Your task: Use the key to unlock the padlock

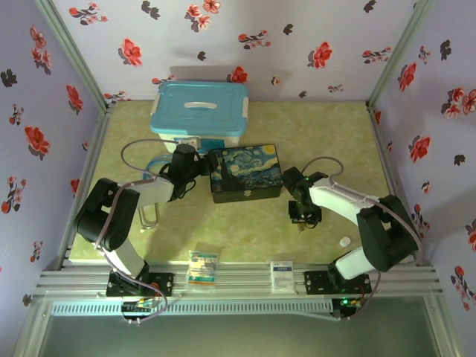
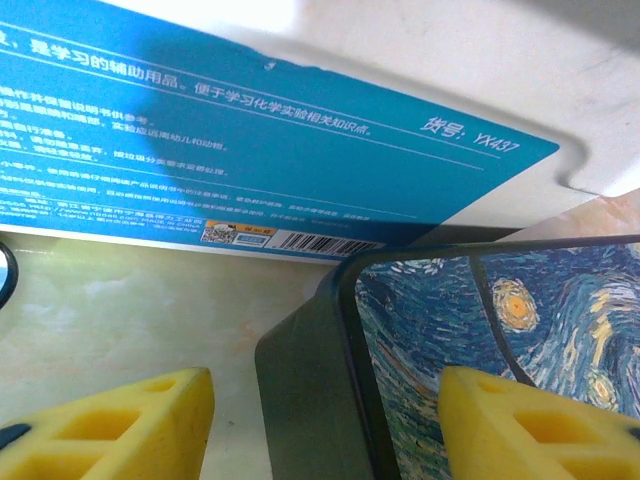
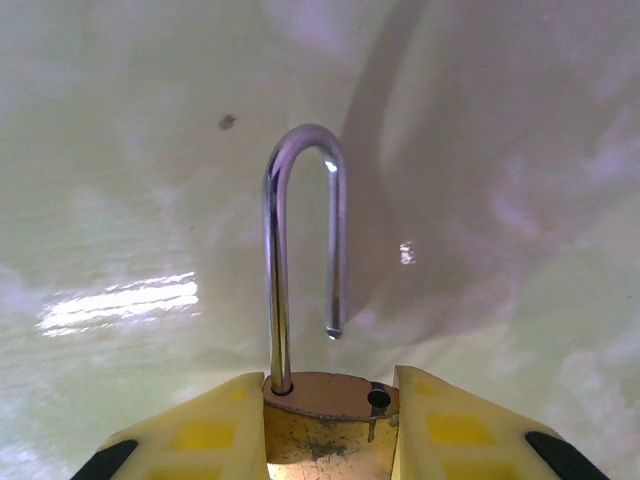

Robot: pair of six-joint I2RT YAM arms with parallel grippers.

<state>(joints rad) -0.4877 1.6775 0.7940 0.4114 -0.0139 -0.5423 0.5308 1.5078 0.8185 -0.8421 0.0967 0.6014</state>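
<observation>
The brass padlock (image 3: 325, 440) sits clamped between the yellow fingers of my right gripper (image 3: 330, 385). Its silvery shackle (image 3: 276, 250) stands up with its free end lifted clear of the hole in the body. In the top view this right gripper (image 1: 301, 217) hangs low over the table, right of the painted box. My left gripper (image 2: 325, 390) is open and straddles the box's far left corner, one finger (image 2: 120, 420) over the table and the other above the lid. From above, the left gripper (image 1: 204, 166) is at the box's left end. The key is out of view.
The dark Starry-Night box (image 1: 245, 172) lies mid-table, with a white bin with a blue lid (image 1: 199, 111) close behind it. A small white cap (image 1: 344, 242) rests near the right arm's base. Two small packets (image 1: 202, 266) lie on the front rail. Floral walls close in three sides.
</observation>
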